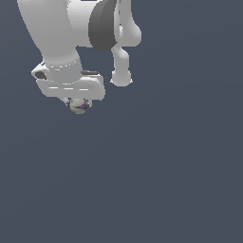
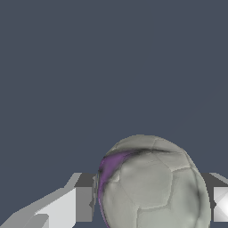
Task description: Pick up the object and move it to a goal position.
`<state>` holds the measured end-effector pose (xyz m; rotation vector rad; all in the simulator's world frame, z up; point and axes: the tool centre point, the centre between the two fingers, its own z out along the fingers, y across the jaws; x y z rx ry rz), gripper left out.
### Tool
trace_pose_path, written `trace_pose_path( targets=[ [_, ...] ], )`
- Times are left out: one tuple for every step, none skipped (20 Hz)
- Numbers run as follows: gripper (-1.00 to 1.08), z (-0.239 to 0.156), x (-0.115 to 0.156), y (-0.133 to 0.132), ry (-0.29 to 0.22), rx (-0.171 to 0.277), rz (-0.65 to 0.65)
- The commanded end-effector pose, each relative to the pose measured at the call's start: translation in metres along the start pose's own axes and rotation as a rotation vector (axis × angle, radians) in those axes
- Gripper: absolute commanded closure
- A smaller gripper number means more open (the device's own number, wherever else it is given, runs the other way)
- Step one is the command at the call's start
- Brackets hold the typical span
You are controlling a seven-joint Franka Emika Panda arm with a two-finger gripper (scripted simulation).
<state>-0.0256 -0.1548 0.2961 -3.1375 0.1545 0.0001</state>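
Observation:
The object (image 1: 79, 105) is a tiny pale grey-white ball with purple and greenish patches, seen just under the white hand in the exterior view's upper left. My gripper (image 1: 78, 104) is shut on it, and its fingers are mostly hidden behind the ball and the hand there. In the wrist view the ball (image 2: 151, 182) fills the space between the two grey fingers (image 2: 82, 198), touching both. The ball hangs well above the plain dark surface.
The white arm (image 1: 71, 28) with its dark joint band fills the exterior view's upper left. A plain dark blue-grey ground (image 1: 166, 180) lies all around, with no other object showing.

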Motion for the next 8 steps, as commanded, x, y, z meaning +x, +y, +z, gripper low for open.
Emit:
trace_pose_path(
  targets=[
    [1.08, -0.0075, 0.0008, 0.0034, 0.000, 0.000, -0.001],
    [1.08, -0.0090, 0.0011, 0.0042, 0.000, 0.000, -0.001],
    [1.08, -0.0099, 0.0014, 0.0048, 0.000, 0.000, -0.001],
    [1.08, -0.0104, 0.0016, 0.0051, 0.000, 0.000, -0.001],
    [1.08, -0.0102, 0.0018, 0.0050, 0.000, 0.000, -0.001],
    [1.08, -0.0096, 0.0020, 0.0047, 0.000, 0.000, -0.001],
    [1.08, -0.0088, 0.0022, 0.0043, 0.000, 0.000, -0.001],
    [1.08, -0.0085, 0.0022, 0.0042, 0.000, 0.000, -0.001]
  ],
)
